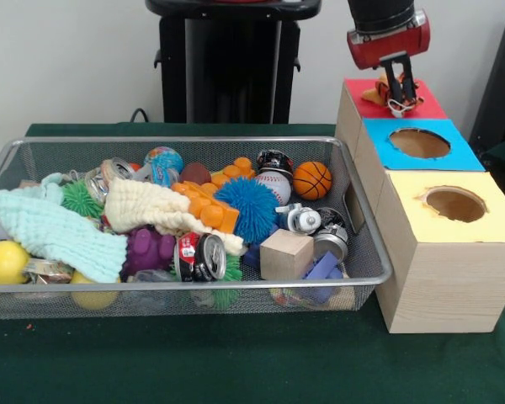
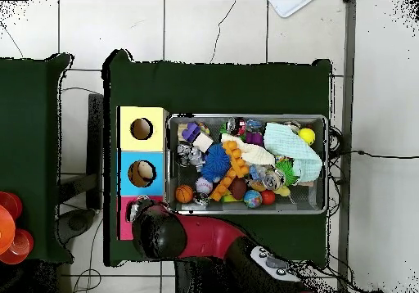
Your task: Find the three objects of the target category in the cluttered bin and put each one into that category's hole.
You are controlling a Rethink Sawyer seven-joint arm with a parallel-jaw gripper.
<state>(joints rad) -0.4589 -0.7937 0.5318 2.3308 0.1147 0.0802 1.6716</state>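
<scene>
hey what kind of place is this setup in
Probably a robotics lab test bench: a red robot arm over a green-clothed table, a wire-mesh bin of mixed toys, and wooden sorting boxes with coloured holes.

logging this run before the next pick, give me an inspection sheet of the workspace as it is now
surface: table under dark green cloth, bare in front of the tray
job's things: wire-mesh bin full; orange tiger-striped plush at the red-topped hole, on the red top, under the gripper
clutter: blue spiky ball, mini basketball, baseball, wooden cube, crushed can, mint cloth, yellow ball
grippers: gripper low over the red top, fingers around the plush; shut on it
cables: black cable behind the table; more on the floor
surroundings: blue-topped hole, yellow-topped hole, white tiled floor
</scene>
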